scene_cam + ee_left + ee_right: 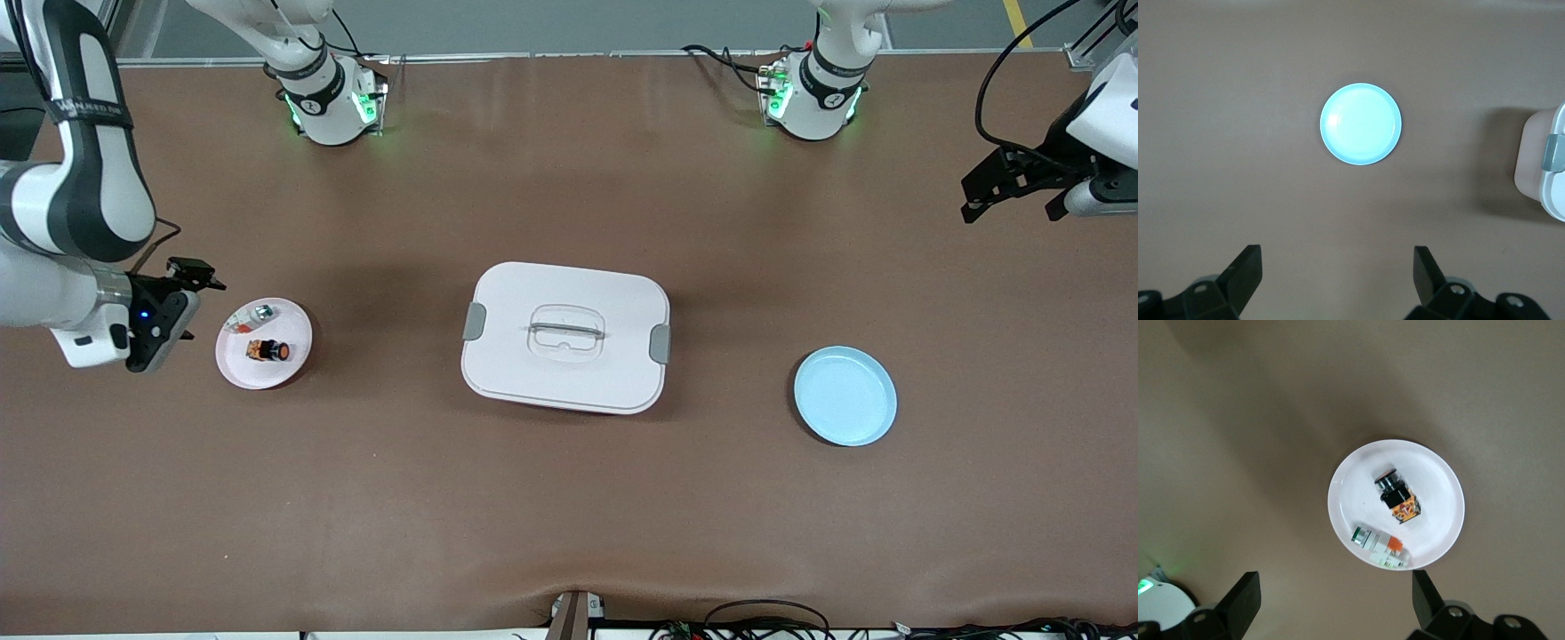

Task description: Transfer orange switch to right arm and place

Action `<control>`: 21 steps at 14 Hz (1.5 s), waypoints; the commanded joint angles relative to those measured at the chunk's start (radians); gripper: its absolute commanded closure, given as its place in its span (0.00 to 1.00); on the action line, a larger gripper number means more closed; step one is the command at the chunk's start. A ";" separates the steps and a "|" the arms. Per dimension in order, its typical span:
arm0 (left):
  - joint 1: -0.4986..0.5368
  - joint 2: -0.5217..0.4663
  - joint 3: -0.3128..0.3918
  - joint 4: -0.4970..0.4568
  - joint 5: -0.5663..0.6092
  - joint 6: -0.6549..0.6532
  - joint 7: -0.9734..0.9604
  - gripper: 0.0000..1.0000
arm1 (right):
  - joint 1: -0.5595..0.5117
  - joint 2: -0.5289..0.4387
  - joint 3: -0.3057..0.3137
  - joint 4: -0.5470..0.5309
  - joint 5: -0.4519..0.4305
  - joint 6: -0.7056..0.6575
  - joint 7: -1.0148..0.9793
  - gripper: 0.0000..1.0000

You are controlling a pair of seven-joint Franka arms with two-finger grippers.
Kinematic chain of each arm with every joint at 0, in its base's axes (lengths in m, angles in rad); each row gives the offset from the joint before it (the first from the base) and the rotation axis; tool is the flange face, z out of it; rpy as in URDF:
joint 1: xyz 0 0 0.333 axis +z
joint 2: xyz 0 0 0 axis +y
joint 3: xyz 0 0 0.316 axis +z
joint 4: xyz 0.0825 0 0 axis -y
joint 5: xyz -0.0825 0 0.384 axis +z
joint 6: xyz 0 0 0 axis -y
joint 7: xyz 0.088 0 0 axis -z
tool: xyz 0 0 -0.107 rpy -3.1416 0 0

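1. The brown table (569, 516) takes up nearly everything I can see, and most of it is bare, so there is plenty of room to move on every side of what lies on it.
2. The two white arms come next. The right arm (62, 178) bends down at its own end of the table, and its right gripper (178, 307) hangs just beside the pink plate, fingers spread wide with nothing in them. The left gripper (1013, 191) hangs high over the table at the left arm's end, also spread wide and empty; that arm looks to be waiting.
3. The white lidded box (565, 338) sits in the middle, between the two plates and well apart from both. To my eye it is the one bulky thing that any carry across the table has to clear.
4. The blue plate (845, 396) lies toward the left arm's end, with nothing on it.
5. The pink plate (263, 343) lies toward the right arm's end, carrying two small parts.
6. The orange switch (268, 350) lies on its side on the pink plate, close by a silver-white-and-red piece (1380, 547) but not quite touching it.
7. As I judge it, nothing is done yet: the pick-up, the handover and the placing all remain.
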 commanded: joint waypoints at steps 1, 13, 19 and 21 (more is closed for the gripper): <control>-0.004 0.001 0.006 0.016 -0.005 -0.017 0.020 0.00 | 0.002 -0.067 0.001 0.006 -0.016 -0.069 0.126 0.00; 0.001 -0.004 -0.008 0.024 -0.019 -0.050 0.009 0.00 | 0.057 -0.164 0.002 0.031 -0.022 -0.232 0.622 0.00; 0.001 0.012 -0.008 0.024 -0.017 -0.059 -0.032 0.00 | 0.125 -0.165 -0.002 0.083 -0.073 -0.236 0.762 0.00; 0.002 0.015 -0.008 0.022 -0.017 -0.063 -0.028 0.00 | 0.129 -0.158 0.001 0.132 -0.074 -0.258 0.819 0.00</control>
